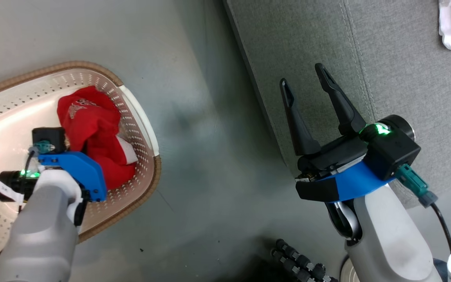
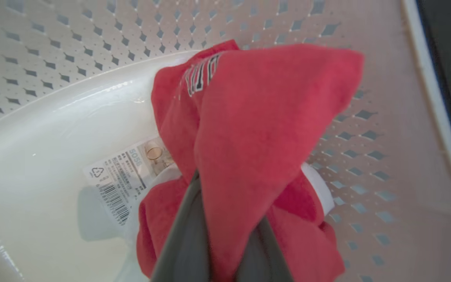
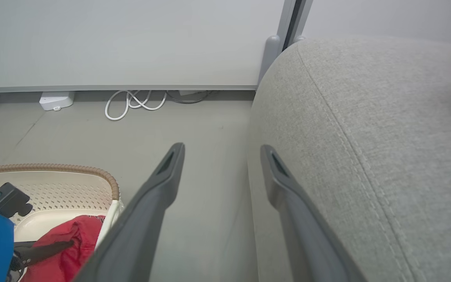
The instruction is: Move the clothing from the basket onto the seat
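The left gripper's (image 2: 231, 197) dark fingers are pinched shut on a fold of the red garment (image 2: 264, 117). It is soft, fleecy cloth with white lettering and trim, crumpled at one end of the basket (image 2: 73, 51). The basket is smooth cream plastic, its wall pierced with diamond holes, with a barcode sticker (image 2: 119, 176) on its bottom. Across a strip of floor stands the grey woven seat (image 1: 405, 58), which has stitched seams and bears a red-and-white garment (image 1: 450, 23). The right gripper (image 1: 302, 74) hovers at the seat's edge, fingers spread and empty.
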